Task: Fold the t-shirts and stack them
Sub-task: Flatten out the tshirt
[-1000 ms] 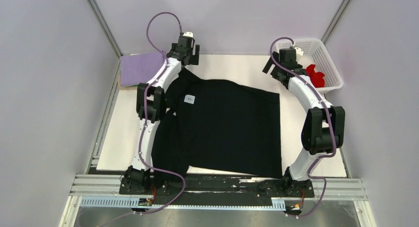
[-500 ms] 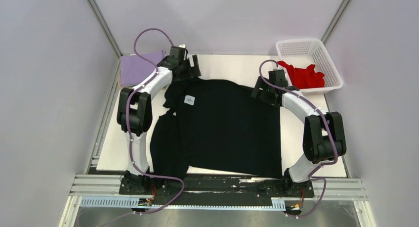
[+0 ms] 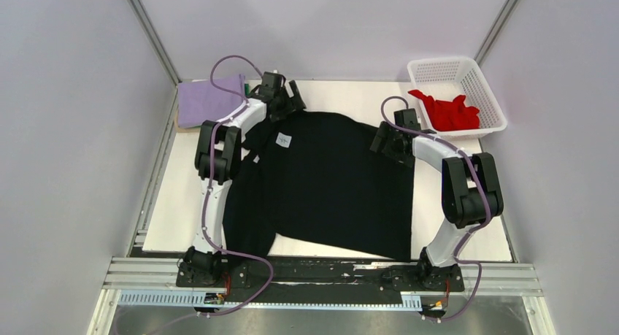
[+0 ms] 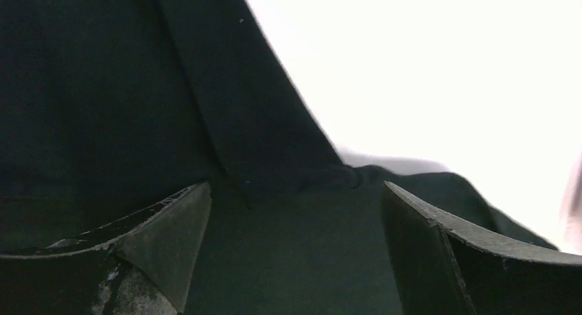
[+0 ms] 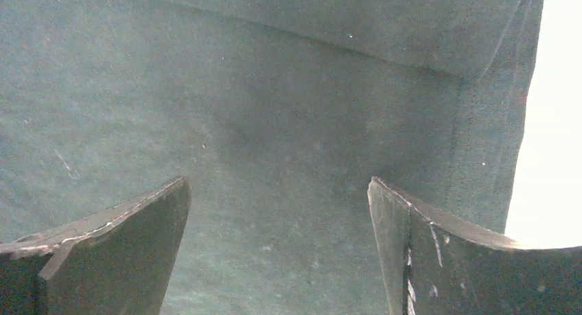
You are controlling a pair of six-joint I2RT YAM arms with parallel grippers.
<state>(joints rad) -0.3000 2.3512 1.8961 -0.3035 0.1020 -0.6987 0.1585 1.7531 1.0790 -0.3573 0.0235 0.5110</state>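
A black t-shirt (image 3: 336, 182) lies spread flat across the middle of a white table (image 3: 182, 203), its small white neck label (image 3: 284, 139) face up near the far left. Two white robot arms reach over it from the near edge.

In the last second both arms have dropped in from beyond the cloth. The left gripper (image 4: 295, 205) had hovered past the far edge and now sits low on the far left shoulder by the collar. The right gripper (image 5: 278, 191) has swung away from the basket and come down on the far right corner. The shirt's far edge now looks more rounded, and the label has crept slightly further away.

Seen from each wrist, both pairs of fingers are spread wide with black fabric lying between them; neither has pinched it yet. On the right, the stitched hem runs just inside the cloth's edge, with bare table beyond. The arms appear set to take hold of both far corners together, probably to begin the first fold, so this shirt is barely started.

A white lattice basket (image 3: 441, 60) stands at the far right corner and holds a crumpled red t-shirt (image 3: 449, 110), waiting its turn. A lilac t-shirt (image 3: 208, 101) rests folded at the far left corner, outside any container.
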